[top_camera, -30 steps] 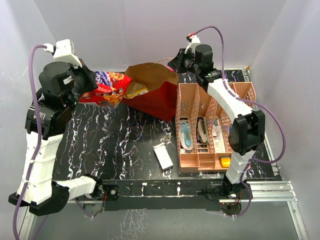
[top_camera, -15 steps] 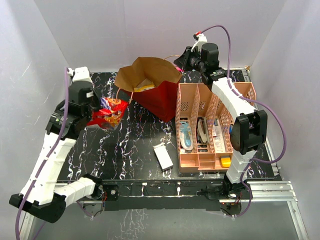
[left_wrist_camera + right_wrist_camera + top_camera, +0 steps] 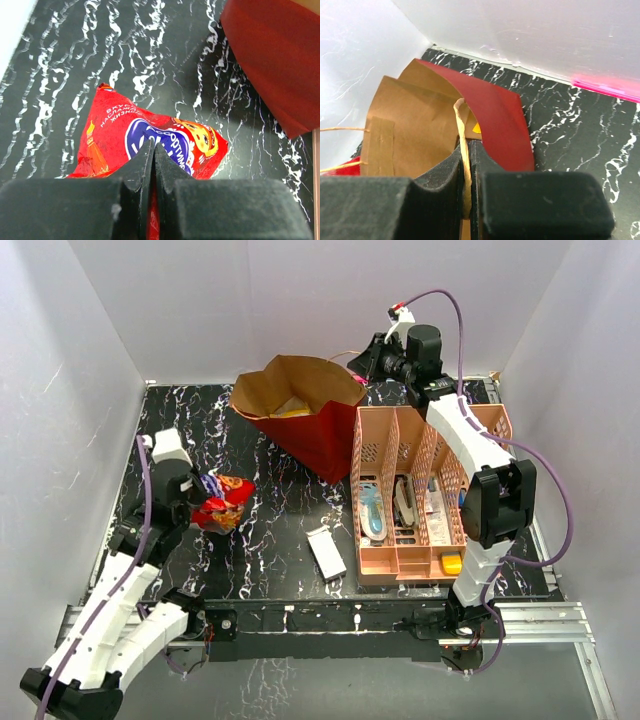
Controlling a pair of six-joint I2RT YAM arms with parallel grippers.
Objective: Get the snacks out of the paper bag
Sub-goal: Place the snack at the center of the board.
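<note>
My left gripper (image 3: 205,502) is shut on the edge of the large red snack bag (image 3: 224,502), low over the left part of the table. In the left wrist view the red bag (image 3: 130,145) shows its blue logo past my closed jaws (image 3: 152,150). The dark red paper bag (image 3: 315,425) stands open at the back middle, with a yellow packet (image 3: 292,410) showing inside. My right gripper (image 3: 362,368) is shut on the bag's tan cord handle (image 3: 463,150) and holds the bag's far right rim up. The other snacks are hidden in the bag.
A pink slotted rack (image 3: 410,490) with stationery stands right of the bag. A small white box (image 3: 326,552) lies on the black marbled table (image 3: 270,540) near the front middle. White walls close in the back and both sides.
My left arm has carried the red snack bag out of the paper bag, forward and down to the left side of the table. The right gripper has stayed on the handle.
</note>
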